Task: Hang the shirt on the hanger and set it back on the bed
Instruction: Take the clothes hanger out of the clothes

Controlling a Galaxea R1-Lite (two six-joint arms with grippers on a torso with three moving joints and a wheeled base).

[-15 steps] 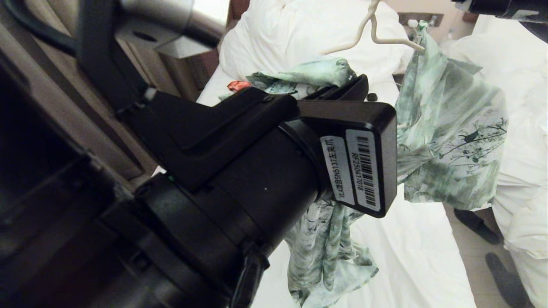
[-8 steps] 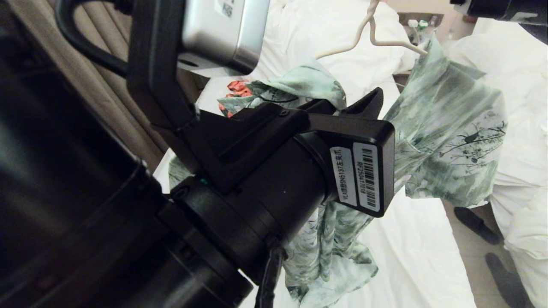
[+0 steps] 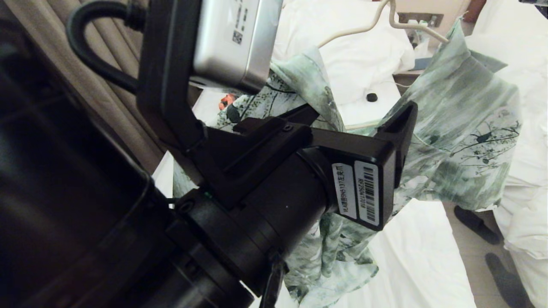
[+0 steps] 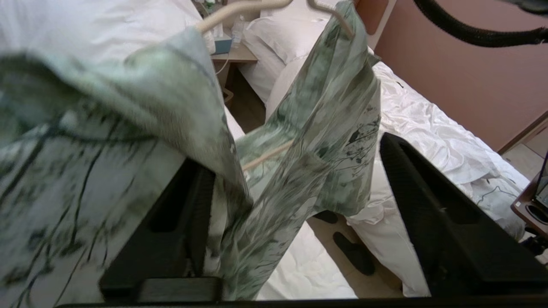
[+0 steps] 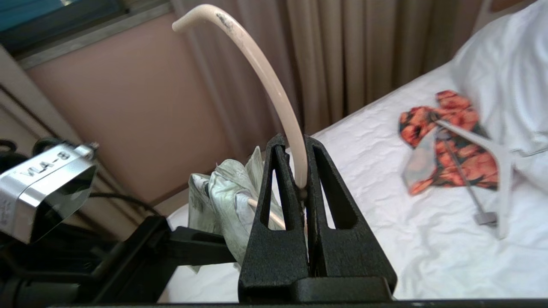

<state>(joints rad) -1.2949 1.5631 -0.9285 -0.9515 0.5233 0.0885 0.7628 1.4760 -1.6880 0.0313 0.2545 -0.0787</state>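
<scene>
The right gripper (image 5: pixel 305 188) had its two black fingers pinched tight on the neck of the hanger (image 5: pixel 274 90), the cream hook curving up above them and its tip plain to see, though the arm itself stayed almost wholly out of the head view. The left gripper (image 4: pixel 295 201) stood with its fingers (image 4: pixel 428 214) spread wide apart and gripping nothing; the cloth of the shirt (image 3: pixel 458 128) brushed against one finger and hung loose in the gap between them. That left arm filled most of the head view's left and middle, a big dark mass with a silver camera box (image 3: pixel 233 40) above it, and it hid much of the shirt's near side. What showed of the shirt hung in the air over the bed (image 3: pixel 411 252), draped from the hanger's (image 3: pixel 411 30) right shoulder, the green-and-white cloth falling in folds toward the white sheet; whether the left shoulder of the hanger was inside the shirt I could not make out. The hanger's top was cut off by the upper edge there. Far off on the sheet, toward the curtains (image 5: pixel 342 55), lay an orange-red floral garment (image 5: pixel 449 149) with a white hanger (image 5: pixel 501 171) across it, mostly screened by the left arm in the head view. Dark slippers (image 3: pixel 475 224) sat on the floor to the right of the bed.
</scene>
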